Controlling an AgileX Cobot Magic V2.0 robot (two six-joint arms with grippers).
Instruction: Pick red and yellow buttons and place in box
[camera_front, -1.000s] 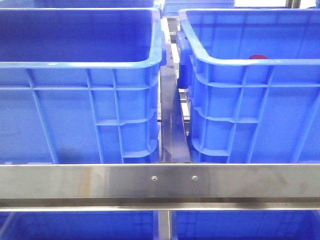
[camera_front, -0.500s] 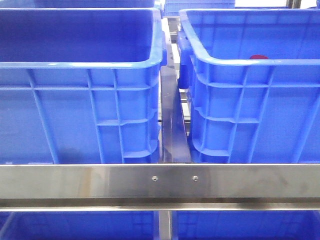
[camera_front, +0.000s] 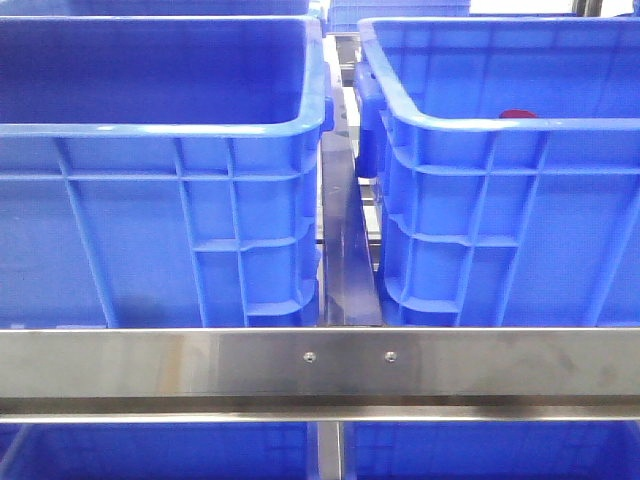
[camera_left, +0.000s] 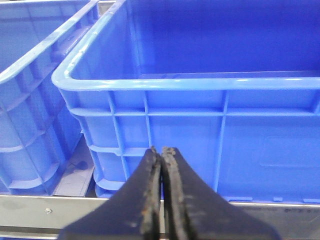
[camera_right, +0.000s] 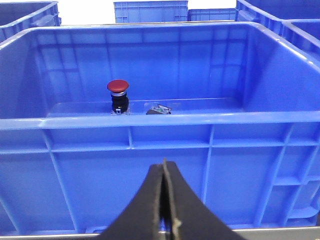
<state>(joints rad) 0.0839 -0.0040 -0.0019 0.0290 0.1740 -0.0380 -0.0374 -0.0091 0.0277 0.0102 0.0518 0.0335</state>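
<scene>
Two deep blue crates stand side by side: the left box (camera_front: 160, 200) and the right box (camera_front: 500, 200). A red button (camera_right: 118, 86) on a black base stands upright inside the right box, near its far wall; its red top just shows over the rim in the front view (camera_front: 517, 114). No yellow button shows. My left gripper (camera_left: 162, 150) is shut and empty, in front of the left box's near wall (camera_left: 200, 130). My right gripper (camera_right: 164, 162) is shut and empty, in front of the right box's near wall (camera_right: 150, 165). Neither gripper shows in the front view.
A small silver-and-green part (camera_right: 158, 108) lies on the right box's floor beside the red button. A steel rail (camera_front: 320, 365) runs across in front of both boxes. A narrow gap (camera_front: 345, 240) separates them. More blue crates (camera_right: 150, 11) stand behind.
</scene>
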